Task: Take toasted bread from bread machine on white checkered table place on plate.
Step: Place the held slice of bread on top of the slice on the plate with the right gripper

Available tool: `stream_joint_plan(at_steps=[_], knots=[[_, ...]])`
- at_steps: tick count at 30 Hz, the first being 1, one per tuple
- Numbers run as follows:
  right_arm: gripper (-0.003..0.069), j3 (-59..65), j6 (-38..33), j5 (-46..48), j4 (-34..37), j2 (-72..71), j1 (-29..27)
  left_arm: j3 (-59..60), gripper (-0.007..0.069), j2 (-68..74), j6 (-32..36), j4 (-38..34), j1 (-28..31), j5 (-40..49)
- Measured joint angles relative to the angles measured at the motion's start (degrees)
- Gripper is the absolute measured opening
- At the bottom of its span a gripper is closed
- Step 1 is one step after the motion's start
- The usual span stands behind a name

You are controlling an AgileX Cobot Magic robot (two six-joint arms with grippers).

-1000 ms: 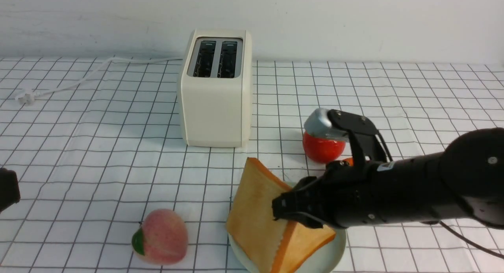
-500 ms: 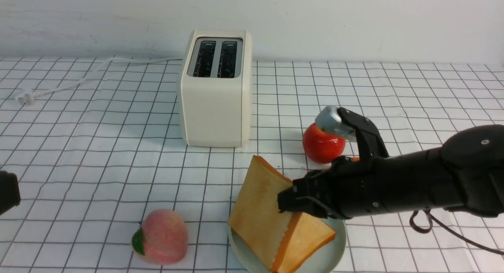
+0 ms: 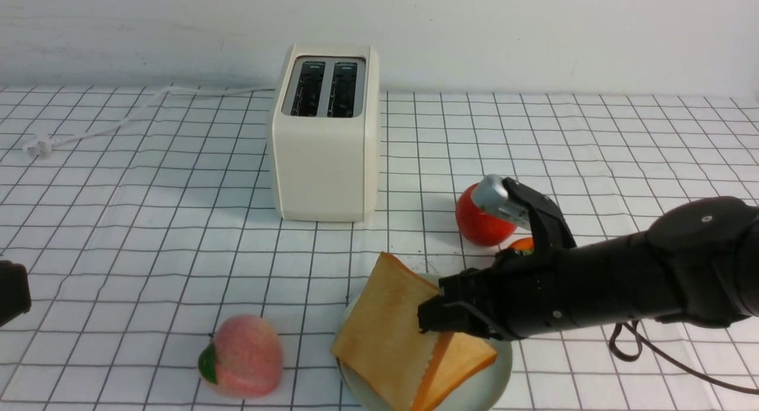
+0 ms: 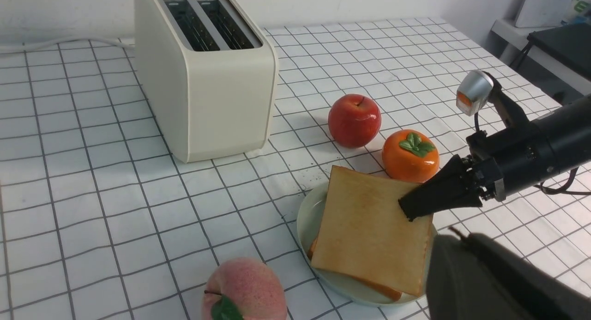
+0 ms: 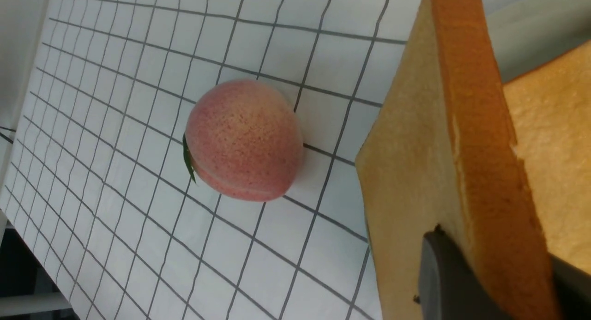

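White cloth ruled with thin dark lines covers the bench (image 3: 178, 251), a pale wall behind it. The right pincer (image 3: 436, 310) is closed on one slice (image 3: 388, 331), gripping it tilted over the plate (image 3: 495, 378); the other slice (image 3: 465, 357) lies on the plate. The left pincer (image 4: 461, 264) is shut, holding nothing. The toaster (image 3: 323, 162) stands behind, its slots empty. The peach (image 3: 243, 356) sits near the plate.

Matte-black rounded arm (image 3: 616, 280), silver-capped bracket, looping black cable (image 3: 682, 365)
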Motion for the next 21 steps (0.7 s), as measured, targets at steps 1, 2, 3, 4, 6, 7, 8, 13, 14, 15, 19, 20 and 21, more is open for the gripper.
stream_joint_plan(at_steps=[1, 2, 3, 4, 6, 7, 8, 13, 14, 15, 19, 20, 21], knots=[[0.0117, 0.0, 0.0, 0.0, 0.0, 0.0, 0.0, 0.0, -0.0013, 0.0, 0.0, 0.0, 0.0, 0.0], [0.0126, 0.0, 0.0, 0.0, -0.06, 0.06, 0.0, 0.0, -0.0013, 0.0, 0.0, 0.0, 0.0, 0.0], [0.0138, 0.0, 0.0, 0.0, -0.18, 0.06, 0.0, 0.0, -0.0013, 0.0, 0.0, 0.0, 0.0, 0.0], [0.0176, 0.0, 0.0, 0.0, -0.65, 0.06, 0.0, 0.0, -0.0013, 0.0, 0.0, 0.0, 0.0, 0.06], [0.0246, 0.0, 0.0, 0.0, -2.23, 0.06, 0.0, 0.0, -0.0013, 0.0, 0.0, 0.0, 0.0, 0.06], [0.0291, 0.0, 0.0, 0.11, -3.43, 0.06, -0.21, 0.0, -0.0013, 0.0, 0.0, 0.0, 0.0, 0.06], [0.0328, 0.0, 0.0, 0.35, -4.23, -0.01, -0.47, 0.0, -0.0013, 0.0, 0.0, 0.0, 0.0, 0.06], [0.0484, -0.05, 6.34, 4.23, -13.6, -3.11, -5.26, 0.0, -0.0013, 0.0, 0.0, 0.0, 0.0, 0.11], [0.049, -0.19, 8.44, 5.55, -16.26, -4.2, -6.58, 0.0, -0.0013, 0.0, 0.0, 0.0, 0.0, 0.11], [0.049, -0.2, 8.88, 5.87, -16.84, -4.2, -6.85, 0.0, -0.0013, 0.0, 0.0, 0.0, 0.0, 0.11], [0.0431, -2.64, 19.06, 15.75, -30.48, -10.97, -10.89, 0.0, -0.0013, 0.0, 0.0, 0.0, 0.0, -0.08], [0.0399, -3.35, 21.18, 18.53, -34.07, -12.58, -11.18, 0.0, -0.0013, 0.0, 0.0, 0.07, 0.0, -0.08], [0.0354, -4.43, 24.79, 21.72, -38.33, -15.23, -11.35, 0.0, -0.0013, 0.0, 0.0, 0.42, 0.0, -0.08]])
